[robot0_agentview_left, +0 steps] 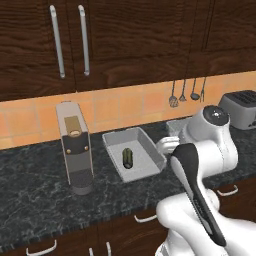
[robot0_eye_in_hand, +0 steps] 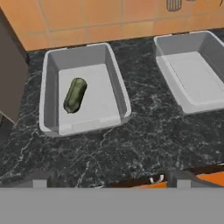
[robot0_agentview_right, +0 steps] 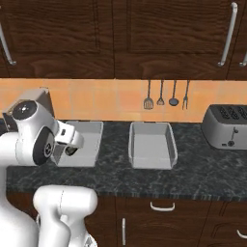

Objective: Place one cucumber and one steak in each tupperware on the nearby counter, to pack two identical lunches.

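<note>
Two light grey tupperware trays stand side by side on the black marbled counter (robot0_eye_in_hand: 144,140). A dark green cucumber (robot0_eye_in_hand: 75,95) lies in the left tupperware (robot0_eye_in_hand: 114,83), also seen as cucumber (robot0_agentview_left: 128,157) in tray (robot0_agentview_left: 145,145). The right tupperware (robot0_eye_in_hand: 192,83) holds nothing; the right base view shows it whole (robot0_agentview_right: 152,144). My gripper (robot0_eye_in_hand: 111,183) hovers above the counter's front edge, in front of the gap between the trays. It is open with nothing between its fingers. The steak is out of view.
A tall grey coffee machine (robot0_agentview_left: 75,147) stands left of the trays. A silver toaster (robot0_agentview_right: 226,126) sits at the far right. Utensils (robot0_agentview_right: 166,96) hang on the orange tiled wall. Dark drawers with silver handles (robot0_agentview_right: 161,207) run under the counter.
</note>
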